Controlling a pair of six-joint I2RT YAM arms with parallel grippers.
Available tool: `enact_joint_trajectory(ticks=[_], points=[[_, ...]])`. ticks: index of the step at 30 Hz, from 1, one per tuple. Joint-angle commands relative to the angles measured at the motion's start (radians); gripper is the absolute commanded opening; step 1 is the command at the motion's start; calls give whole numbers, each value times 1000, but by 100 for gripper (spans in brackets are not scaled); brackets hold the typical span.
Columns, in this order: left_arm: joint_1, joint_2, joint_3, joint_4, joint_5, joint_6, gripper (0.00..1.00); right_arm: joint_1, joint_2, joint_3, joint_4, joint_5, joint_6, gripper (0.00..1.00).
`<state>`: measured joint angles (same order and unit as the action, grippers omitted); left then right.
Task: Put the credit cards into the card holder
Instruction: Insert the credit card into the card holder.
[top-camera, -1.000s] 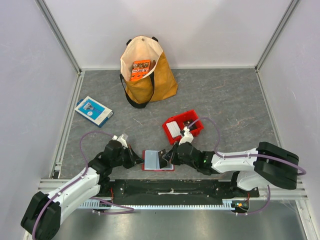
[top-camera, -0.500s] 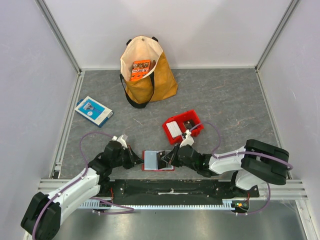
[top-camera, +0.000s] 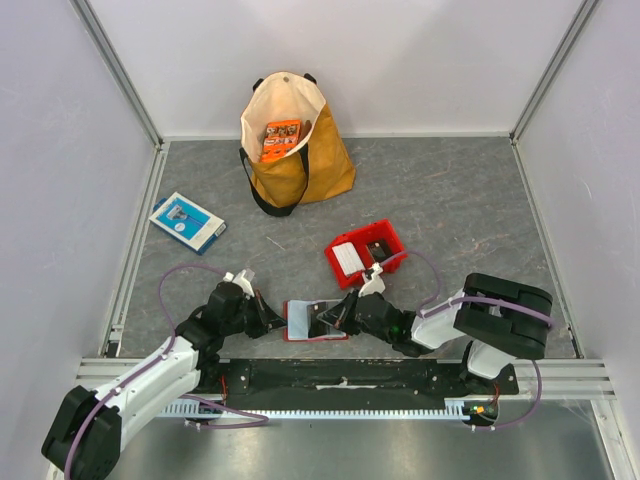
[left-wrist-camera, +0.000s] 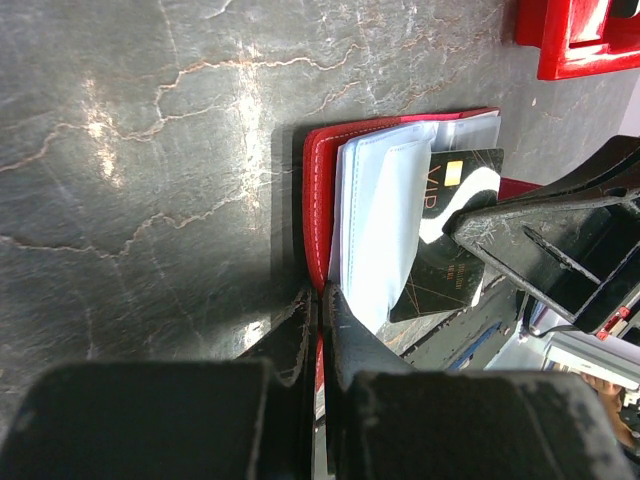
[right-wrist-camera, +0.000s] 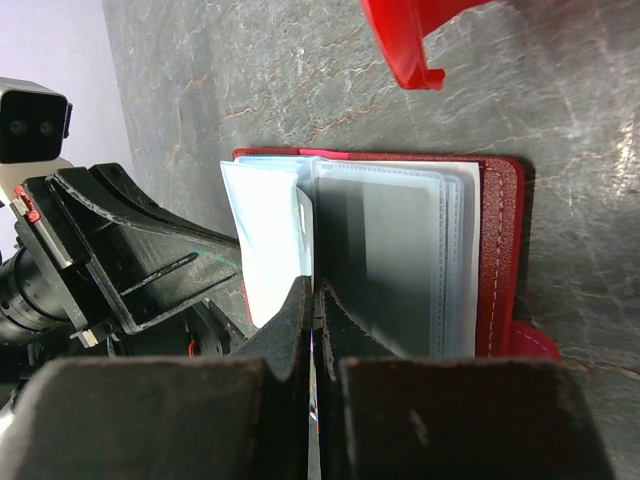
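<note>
Left wrist view: the left gripper (left-wrist-camera: 320, 296) is clamped on the red edge of the open red folding card holder (left-wrist-camera: 318, 190). A black VIP-printed credit card (left-wrist-camera: 452, 245) lies against its clear pockets.

Right wrist view: the right gripper (right-wrist-camera: 313, 292) is clenched on that card's edge.

Top view: the card holder rests on the grey table (top-camera: 470, 210), near the red plastic bin (top-camera: 335, 265).

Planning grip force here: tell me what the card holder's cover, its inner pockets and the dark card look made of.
Card holder cover: red leather or leatherette, stitched edge, slight sheen. Inner pockets: soft translucent plastic, glossy, layered. Dark card: probably stiff plastic, glossy print, gold chip.
</note>
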<state>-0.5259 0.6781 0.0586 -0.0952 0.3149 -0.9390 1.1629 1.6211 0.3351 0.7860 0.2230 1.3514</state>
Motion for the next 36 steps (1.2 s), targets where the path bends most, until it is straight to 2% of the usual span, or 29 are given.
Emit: enact_joint_trajectory(ticks=[1,5,9,15,25,36], points=[[-3,-9,-22,12,6,-32,2,6,25,10,-39,-13,-1,0],[0,-11,-20,9,6,-32,2,4,8,10,-51,21,-4,0],[-2,-23,-19,0,4,-32,2,1,-55,56,-226,73,-69,0],[0,-31,-22,-6,1,-30,2,-3,-106,87,-355,130,-127,0],[-2,-23,-19,2,4,-30,2,-2,22,121,-262,18,-103,0],[-2,-20,-8,-11,-14,-32,2,1,-32,59,-266,-19,-23,0]])
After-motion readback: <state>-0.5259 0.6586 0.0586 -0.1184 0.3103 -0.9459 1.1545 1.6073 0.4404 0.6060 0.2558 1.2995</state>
